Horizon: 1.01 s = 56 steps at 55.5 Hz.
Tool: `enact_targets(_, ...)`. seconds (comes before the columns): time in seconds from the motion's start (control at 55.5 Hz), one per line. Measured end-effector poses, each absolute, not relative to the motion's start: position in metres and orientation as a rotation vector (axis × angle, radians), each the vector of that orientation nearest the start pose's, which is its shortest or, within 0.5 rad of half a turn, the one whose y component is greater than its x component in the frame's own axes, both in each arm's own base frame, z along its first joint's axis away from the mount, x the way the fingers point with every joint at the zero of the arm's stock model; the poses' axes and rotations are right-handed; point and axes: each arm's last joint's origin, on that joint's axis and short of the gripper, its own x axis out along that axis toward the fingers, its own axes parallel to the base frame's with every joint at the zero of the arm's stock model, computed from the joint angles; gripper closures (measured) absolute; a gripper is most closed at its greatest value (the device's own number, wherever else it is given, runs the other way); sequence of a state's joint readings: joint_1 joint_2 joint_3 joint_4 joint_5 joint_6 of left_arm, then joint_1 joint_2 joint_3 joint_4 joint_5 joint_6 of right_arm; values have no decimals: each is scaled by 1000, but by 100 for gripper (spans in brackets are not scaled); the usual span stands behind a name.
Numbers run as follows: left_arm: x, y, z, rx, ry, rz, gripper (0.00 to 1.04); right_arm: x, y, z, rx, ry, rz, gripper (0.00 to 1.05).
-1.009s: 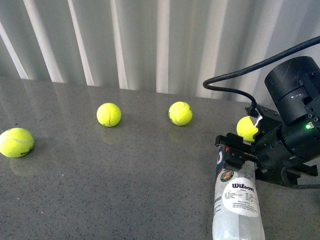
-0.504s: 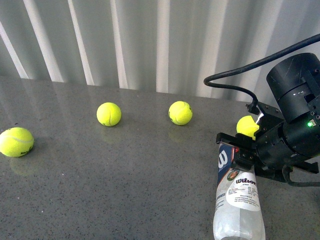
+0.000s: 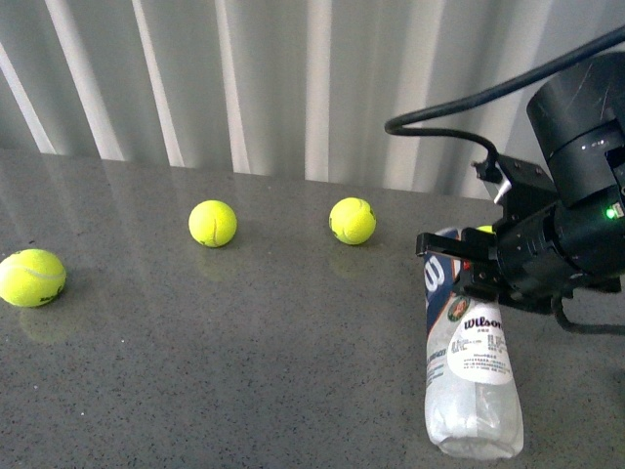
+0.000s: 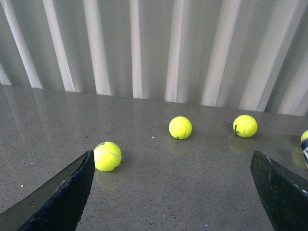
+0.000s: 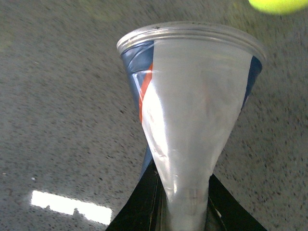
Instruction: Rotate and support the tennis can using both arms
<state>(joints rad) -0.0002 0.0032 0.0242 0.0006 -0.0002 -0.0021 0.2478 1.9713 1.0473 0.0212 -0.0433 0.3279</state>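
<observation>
- Gripping the tennis can [image 3: 471,362] close to its far, labelled end, the right end effector [image 3: 454,274] is clenched on it. In the right wrist view its thin fingers [image 5: 142,204] squeeze the clear wall from both sides.
- The can is on the robot's right side. Its long axis runs from the end effector back towards the robot, a little slanted. I cannot tell if the near clear end touches the worktop [image 3: 244,371].
- The left end effector [image 4: 172,192] is released, with the fingers wide apart and nothing between them. Ahead of it are only tennis balls [image 4: 180,127].
- The right arm is clearly the nearer one. To support the can, I think the left arm must travel across to the free near end and meet the tube across its long axis.
</observation>
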Motion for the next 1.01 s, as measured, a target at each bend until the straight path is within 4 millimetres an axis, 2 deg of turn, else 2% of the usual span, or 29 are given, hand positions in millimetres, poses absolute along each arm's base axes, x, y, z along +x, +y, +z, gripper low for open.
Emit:
enact_targets(0.162, 96, 0, 172, -2, -22, 0, 7, 359, 104, 130, 25, 809, 167, 93)
enact_targets(0.216, 96, 0, 172, -2, -22, 0, 7, 353, 107, 136, -84, 753, 183, 93)
enact_targets(0.36, 96, 0, 172, -2, -22, 0, 7, 339, 110, 144, -294, 622, 234, 93)
enact_targets(0.54, 96, 0, 172, -2, -22, 0, 7, 318, 109, 147, -662, 399, 325, 93)
enact_targets(0.684, 96, 0, 172, -2, -22, 0, 7, 299, 107, 132, -1118, 214, 464, 93)
enact_targets(0.738, 96, 0, 172, -2, -22, 0, 7, 297, 108, 124, -1220, 192, 506, 93)
enact_targets(0.846, 96, 0, 172, -2, -22, 0, 7, 297, 115, 109, -1267, 199, 573, 93)
enact_targets(1.009, 96, 0, 172, -2, -22, 0, 7, 308, 148, 99, -1251, 175, 680, 93)
